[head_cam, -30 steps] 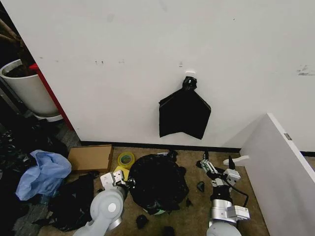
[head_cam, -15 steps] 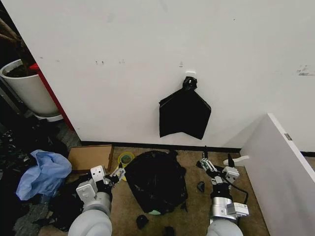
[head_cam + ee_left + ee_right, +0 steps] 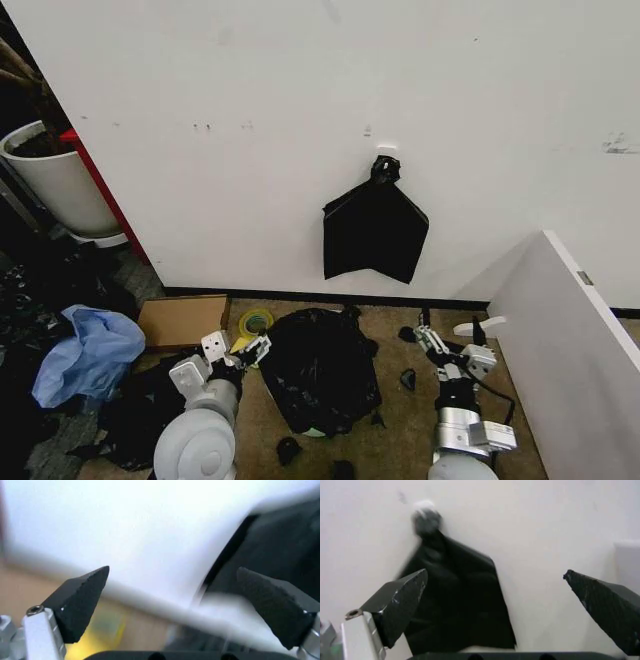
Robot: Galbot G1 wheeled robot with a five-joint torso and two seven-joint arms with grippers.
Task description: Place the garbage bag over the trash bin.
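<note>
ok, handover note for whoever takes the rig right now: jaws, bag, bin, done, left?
Left gripper: jaws open, holding nothing, just left of the garbage bag.
Right gripper: jaws open, holding nothing, on the floor side right of the bag.
Bag is draped over the trash bin; a bit of the bin's pale green base peeks out at the bottom.
Done: bag covers the bin, both grippers released.
Left: cannot tell if the bag is seated evenly round the rim; check before closing out.

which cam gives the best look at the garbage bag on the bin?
Head view: the garbage bag shows whole, draped over the trash bin between both grippers. Left wrist view catches a blurred dark edge. Right wrist view faces the bag hanging on the wall instead.
</note>
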